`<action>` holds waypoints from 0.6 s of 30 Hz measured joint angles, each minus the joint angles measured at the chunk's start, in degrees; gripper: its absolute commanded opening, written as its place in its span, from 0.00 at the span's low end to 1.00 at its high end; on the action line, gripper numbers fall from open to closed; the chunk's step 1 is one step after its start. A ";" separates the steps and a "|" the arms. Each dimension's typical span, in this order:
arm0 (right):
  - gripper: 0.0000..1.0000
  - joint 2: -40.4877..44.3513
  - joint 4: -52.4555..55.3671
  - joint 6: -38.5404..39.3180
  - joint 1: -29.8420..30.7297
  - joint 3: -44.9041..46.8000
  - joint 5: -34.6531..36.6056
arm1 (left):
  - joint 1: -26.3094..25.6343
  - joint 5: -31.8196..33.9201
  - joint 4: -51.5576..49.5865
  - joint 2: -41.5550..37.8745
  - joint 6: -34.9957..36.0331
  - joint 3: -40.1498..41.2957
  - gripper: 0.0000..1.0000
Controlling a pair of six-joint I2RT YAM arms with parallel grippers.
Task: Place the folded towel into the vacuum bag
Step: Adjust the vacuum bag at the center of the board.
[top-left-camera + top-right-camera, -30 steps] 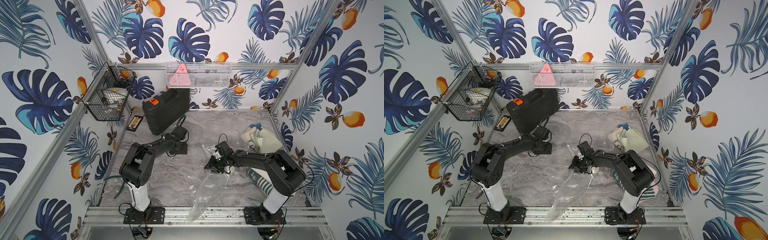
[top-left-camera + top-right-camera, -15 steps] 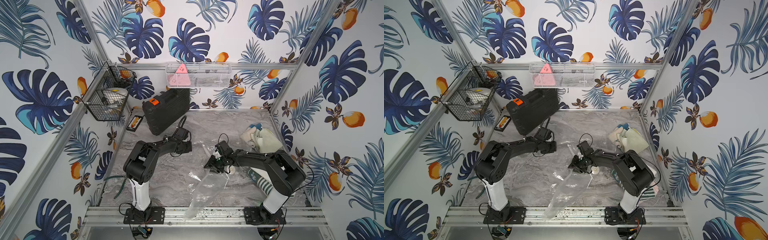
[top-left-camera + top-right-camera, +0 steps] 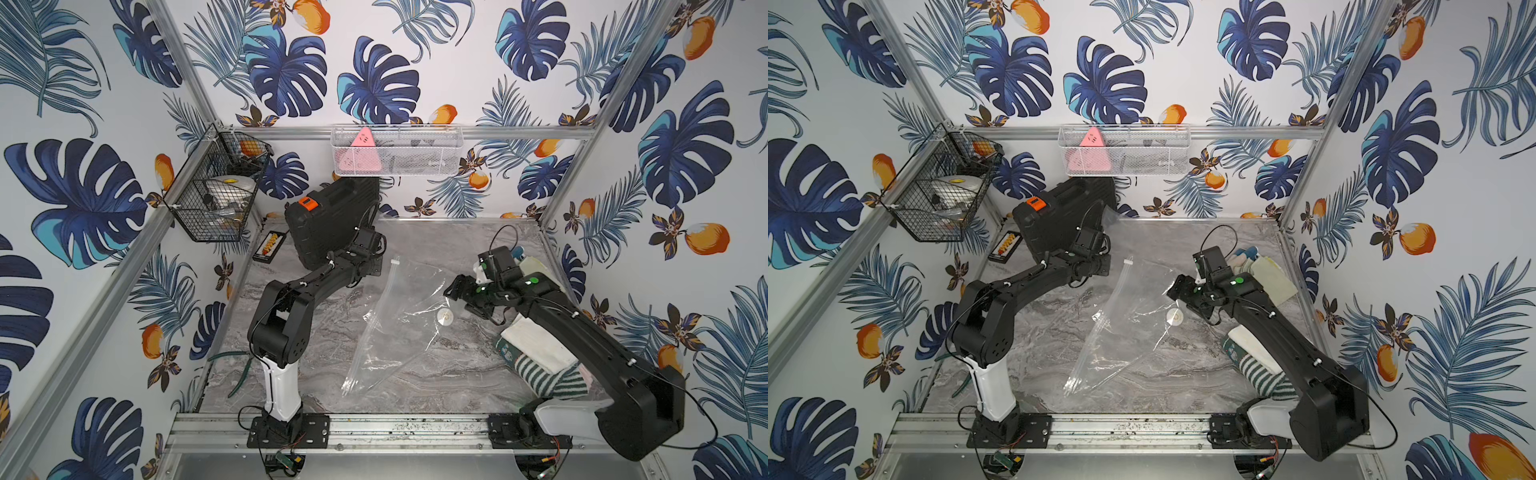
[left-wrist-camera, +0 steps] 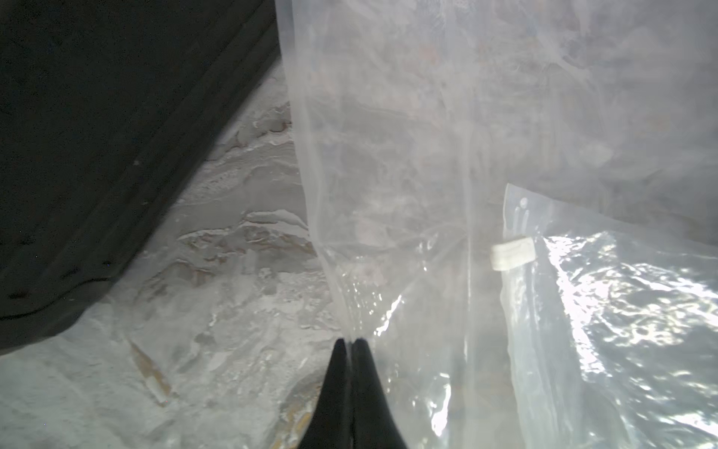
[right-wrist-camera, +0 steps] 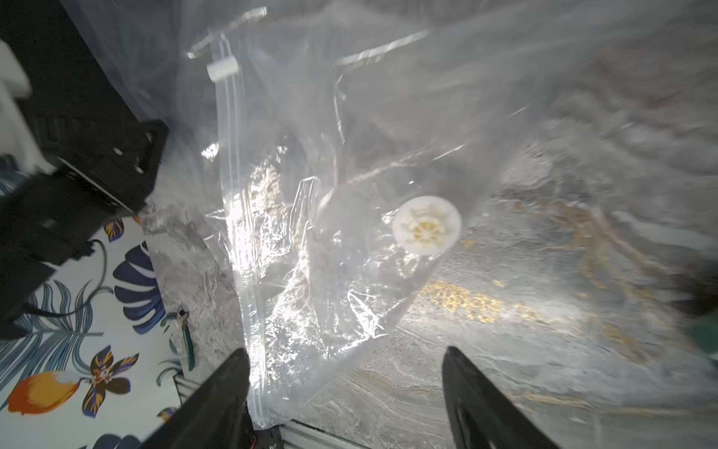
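one clear, crinkly vacuum bag (image 3: 399, 324)

The right arm (image 3: 590, 345) covers part of the towel stack (image 3: 536, 345) in both top views.

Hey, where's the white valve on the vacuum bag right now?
In both top views the white valve sits on the vacuum bag near the middle of the table, on the right arm's side, close beside the open right gripper.

Black hard case (image 3: 332, 224): rear left of marble tabletop (image 3: 316, 353).
Black wire basket (image 3: 199, 216): on left wall, holds white roll (image 3: 230, 187).
White mesh basket (image 3: 415, 160): on back wall, holds pink triangle (image 3: 362, 153).
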State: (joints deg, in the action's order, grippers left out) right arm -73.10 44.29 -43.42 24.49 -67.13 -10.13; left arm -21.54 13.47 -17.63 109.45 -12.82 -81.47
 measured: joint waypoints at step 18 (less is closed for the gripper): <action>0.30 -38.36 2.93 4.85 -5.95 -35.04 6.56 | 1.70 -11.10 2.23 -8.70 -4.00 4.55 0.00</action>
State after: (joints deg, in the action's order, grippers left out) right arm -111.46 47.22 -38.57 18.55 -102.17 -3.57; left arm -19.84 2.37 -15.40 100.75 -16.82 -76.93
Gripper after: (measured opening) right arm 0.283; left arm 0.060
